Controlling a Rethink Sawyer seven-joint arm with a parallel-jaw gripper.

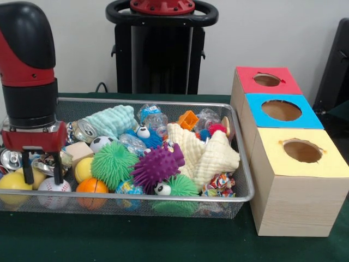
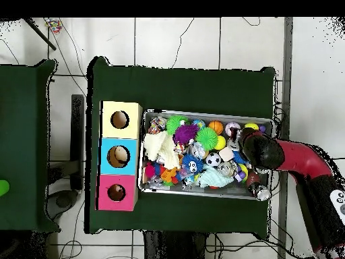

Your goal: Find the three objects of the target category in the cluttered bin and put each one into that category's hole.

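Observation:
The silver wire-mesh bin (image 1: 163,206) lies across the green table, full of toys, balls, cloths and cans. My gripper (image 1: 42,176) hangs over its left end, open, with its fingers in front of a crushed silver can (image 1: 48,164); I cannot tell whether they touch it. A baseball (image 1: 53,188), a yellow ball (image 1: 12,183) and an orange ball (image 1: 91,187) lie just below it. In the overhead view the arm's black wrist (image 2: 261,150) covers the gripper at the right end of the bin (image 2: 202,193).
Three wooden boxes with a hole each stand right of the bin: red top (image 1: 248,82), blue top (image 1: 253,103), yellow top (image 1: 272,158). In the bin are a purple spiky ball (image 1: 157,164), a green spiky ball (image 1: 113,162) and a cream cloth (image 1: 210,153).

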